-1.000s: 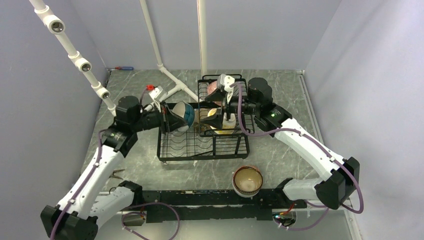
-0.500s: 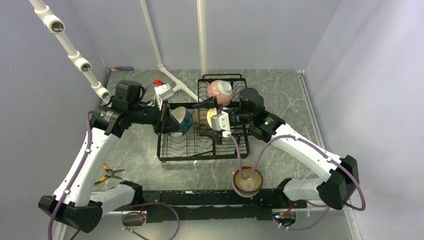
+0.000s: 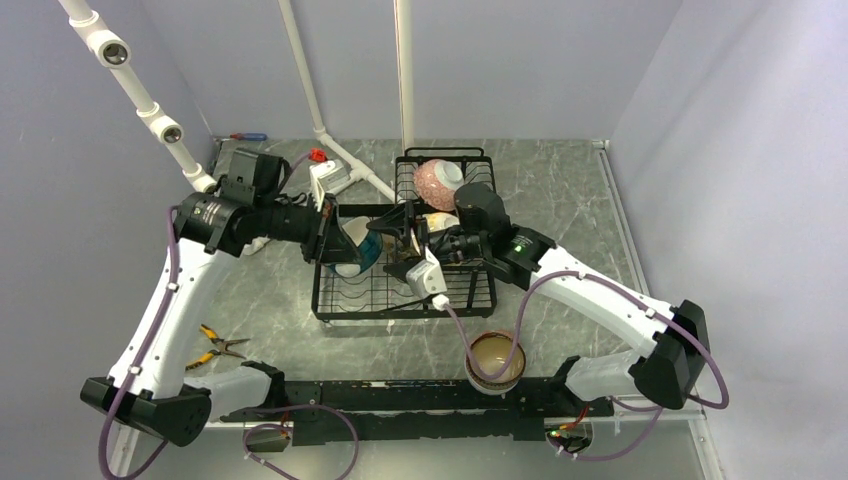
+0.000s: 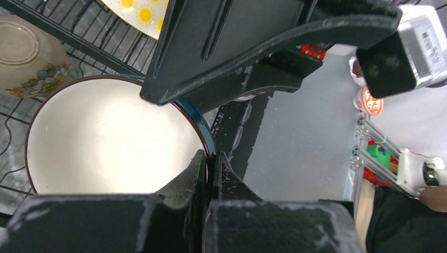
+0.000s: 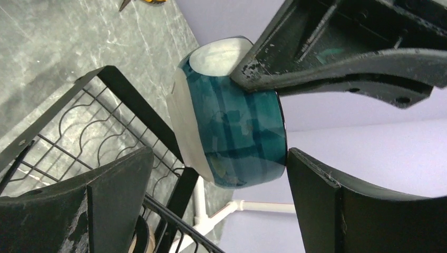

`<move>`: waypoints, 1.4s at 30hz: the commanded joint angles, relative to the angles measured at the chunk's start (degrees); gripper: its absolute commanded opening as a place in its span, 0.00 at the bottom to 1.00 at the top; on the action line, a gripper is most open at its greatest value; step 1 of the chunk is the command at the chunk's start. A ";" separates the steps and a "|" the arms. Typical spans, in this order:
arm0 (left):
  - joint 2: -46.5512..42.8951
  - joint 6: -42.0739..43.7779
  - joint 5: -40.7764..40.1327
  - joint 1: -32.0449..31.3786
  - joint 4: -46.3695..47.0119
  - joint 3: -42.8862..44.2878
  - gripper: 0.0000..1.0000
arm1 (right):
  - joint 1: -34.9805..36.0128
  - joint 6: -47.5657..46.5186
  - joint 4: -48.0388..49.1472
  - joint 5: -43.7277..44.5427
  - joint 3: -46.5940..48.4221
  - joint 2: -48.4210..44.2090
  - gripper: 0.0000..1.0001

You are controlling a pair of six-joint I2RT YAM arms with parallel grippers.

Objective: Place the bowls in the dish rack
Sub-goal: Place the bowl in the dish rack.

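Currently the left gripper [image 4: 210, 158] is pinched tight on the rim of the teal-and-white bowl [image 3: 357, 246], one finger inside the white interior and one outside. It holds the bowl tipped on its side over the left part of the dish rack's [image 3: 400, 297] lower tray. Whether the bowl touches the wires cannot be told.

The right gripper [image 3: 397, 246] comes in from the right with its jaws spread wide and nothing in them. In the right wrist view the teal outer wall of the bowl sits between its two fingers, apart from both.

A pink-patterned bowl [image 3: 438, 183] lies in the raised basket at the rear of the rack. A yellow-dotted bowl [image 4: 139, 10] shows at the top edge of the left wrist view, past the rack wires. A cream bowl [image 4: 26, 52] with a floral band rests foot-up on the rack wires, near the held bowl.

Stacked brown-rimmed bowls [image 3: 495, 362] stand on the table [image 3: 560, 190] at the near edge, well apart from the rack. Pliers [image 3: 215, 345] with yellow handles lie on the table at the left, near the left arm.
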 commanded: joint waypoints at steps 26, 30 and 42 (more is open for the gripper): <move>4.52 -1.07 6.61 -0.13 4.34 11.21 0.03 | 3.38 -13.79 -2.12 9.96 7.07 6.63 0.12; 4.32 -1.98 6.23 -0.15 6.34 11.28 0.03 | 3.39 -12.79 -1.83 10.53 6.42 5.74 0.00; 0.11 -2.80 4.06 -0.13 14.33 4.73 0.30 | 3.34 -6.13 0.49 11.71 2.32 1.31 0.00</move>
